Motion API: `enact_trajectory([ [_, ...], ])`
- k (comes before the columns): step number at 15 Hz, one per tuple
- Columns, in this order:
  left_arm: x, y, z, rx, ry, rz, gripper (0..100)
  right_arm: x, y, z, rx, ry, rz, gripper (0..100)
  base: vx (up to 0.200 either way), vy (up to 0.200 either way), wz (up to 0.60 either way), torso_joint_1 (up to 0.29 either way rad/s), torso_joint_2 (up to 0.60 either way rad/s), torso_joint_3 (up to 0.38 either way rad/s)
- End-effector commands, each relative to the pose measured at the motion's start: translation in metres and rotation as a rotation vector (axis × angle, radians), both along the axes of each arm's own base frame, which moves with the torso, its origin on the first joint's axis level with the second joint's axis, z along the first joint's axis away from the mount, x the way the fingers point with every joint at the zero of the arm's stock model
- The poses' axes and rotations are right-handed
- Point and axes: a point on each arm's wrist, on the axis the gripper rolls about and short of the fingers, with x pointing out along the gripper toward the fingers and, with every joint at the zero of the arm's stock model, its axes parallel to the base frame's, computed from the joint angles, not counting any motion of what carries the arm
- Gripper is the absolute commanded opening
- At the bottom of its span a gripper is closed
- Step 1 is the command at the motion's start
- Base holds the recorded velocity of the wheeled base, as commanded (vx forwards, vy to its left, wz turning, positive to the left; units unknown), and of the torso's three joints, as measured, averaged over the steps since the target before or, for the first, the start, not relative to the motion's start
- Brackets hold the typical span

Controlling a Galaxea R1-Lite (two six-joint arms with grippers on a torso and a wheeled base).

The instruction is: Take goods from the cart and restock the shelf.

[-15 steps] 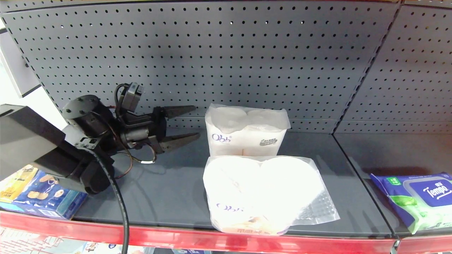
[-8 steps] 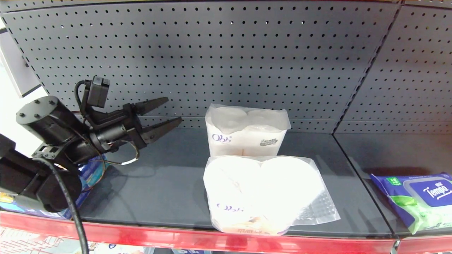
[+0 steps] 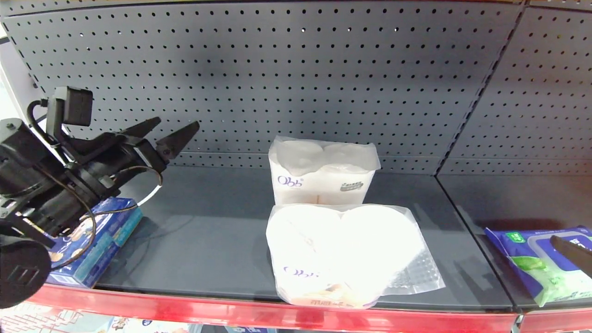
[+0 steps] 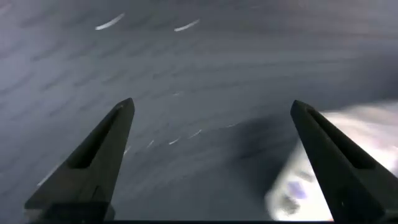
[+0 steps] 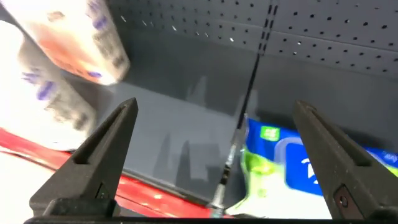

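Observation:
Two clear-wrapped packs of white toilet paper sit mid-shelf. The rear pack point(image 3: 321, 171) stands upright; the front pack point(image 3: 337, 252) also stands upright near the shelf's red edge point(image 3: 277, 314) and shows blurred in the right wrist view point(image 5: 74, 43). My left gripper point(image 3: 175, 125) hovers open and empty at the shelf's left, above the grey shelf board point(image 3: 208, 231) and well clear of the packs. In its own view point(image 4: 212, 104) a blurred white pack point(image 4: 292, 186) lies off to one side. My right gripper point(image 5: 216, 104) is open and empty; one finger point(image 3: 571, 252) shows at the head view's right edge.
A blue and green wet-wipes pack point(image 3: 550, 261) lies on the right shelf bay, seen too from the right wrist point(image 5: 280, 162). A blue box point(image 3: 99, 231) sits at the shelf's left front. The pegboard back wall point(image 3: 296, 83) and a divider post point(image 3: 467, 120) bound the bay.
My left arm has drawn back to the left and risen, away from the toilet paper packs, staying open. A right gripper finger has come into the head view at the right edge.

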Motion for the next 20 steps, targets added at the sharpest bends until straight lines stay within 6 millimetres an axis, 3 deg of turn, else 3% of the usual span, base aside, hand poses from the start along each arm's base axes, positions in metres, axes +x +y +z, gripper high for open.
enact_trajectory([
  [1, -0.043, 0.008, 0.032, -0.014, 0.061, 0.188, 100, 0.029, 0.0, 0.0, -0.041, 0.082, 0.036, 100, 0.0, 0.0, 0.0, 0.0, 0.0, 0.0],
  [5, -0.117, 0.019, 0.041, 0.083, 0.355, 0.243, 100, 0.061, 0.018, -0.013, -0.067, 0.214, 0.119, 100, 0.0, 0.0, 0.0, 0.0, 0.0, 0.0],
  [6, -0.13, 0.021, 0.044, 0.105, 0.395, 0.242, 100, 0.064, 0.021, -0.015, -0.071, 0.231, 0.139, 100, 0.0, 0.0, 0.0, 0.0, 0.0, 0.0],
  [7, -0.13, 0.021, 0.044, 0.105, 0.395, 0.242, 100, 0.064, 0.021, -0.015, -0.071, 0.231, 0.139, 100, 0.0, 0.0, 0.0, 0.0, 0.0, 0.0],
  [8, -0.167, 0.026, 0.044, 0.195, 0.471, 0.236, 100, 0.079, 0.032, -0.018, -0.115, 0.274, 0.09, 100, 0.0, 0.0, 0.0, 0.0, 0.0, 0.0],
  [9, -0.177, 0.027, 0.039, 0.219, 0.483, 0.234, 100, 0.085, 0.035, -0.018, -0.131, 0.284, 0.046, 100, 0.0, 0.0, 0.0, 0.0, 0.0, 0.0],
  [14, -0.193, 0.03, 0.027, 0.254, 0.465, 0.246, 100, 0.101, 0.073, -0.029, -0.071, 0.399, 0.041, 100, 0.0, 0.0, 0.0, 0.0, 0.0, 0.0],
  [20, -0.201, 0.031, 0.022, 0.274, 0.449, 0.265, 100, 0.107, 0.098, -0.045, -0.115, 0.475, 0.11, 100, 0.0, 0.0, 0.0, 0.0, 0.0, 0.0],
])
